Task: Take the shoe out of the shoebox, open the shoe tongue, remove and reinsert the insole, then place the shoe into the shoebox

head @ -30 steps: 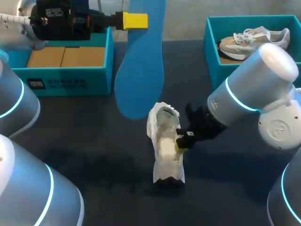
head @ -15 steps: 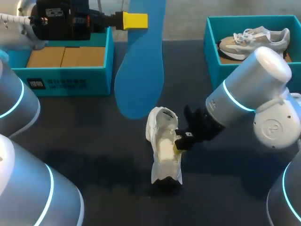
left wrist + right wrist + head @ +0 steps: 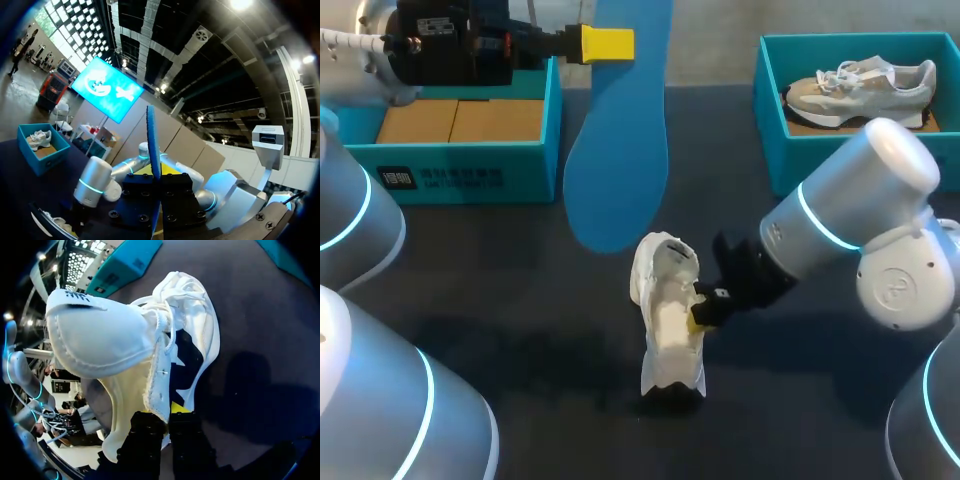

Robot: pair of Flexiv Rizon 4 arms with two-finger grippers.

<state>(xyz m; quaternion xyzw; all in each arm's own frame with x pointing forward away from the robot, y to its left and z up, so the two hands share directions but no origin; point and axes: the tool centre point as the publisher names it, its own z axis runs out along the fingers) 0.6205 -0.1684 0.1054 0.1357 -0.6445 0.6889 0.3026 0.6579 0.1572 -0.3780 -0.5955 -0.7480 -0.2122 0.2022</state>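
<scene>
The right-hand shoebox held a beige and white sneaker. The left-hand shoebox showed only brown cardboard. Between them, on the dark desk, stood the white shoe, its side wall pinched in the closed right tool. The left tool was clamped on the blue insole, held off the desk. The insole's far end was cut off from sight, and the right arm hid the right-hand shoebox's front wall.
</scene>
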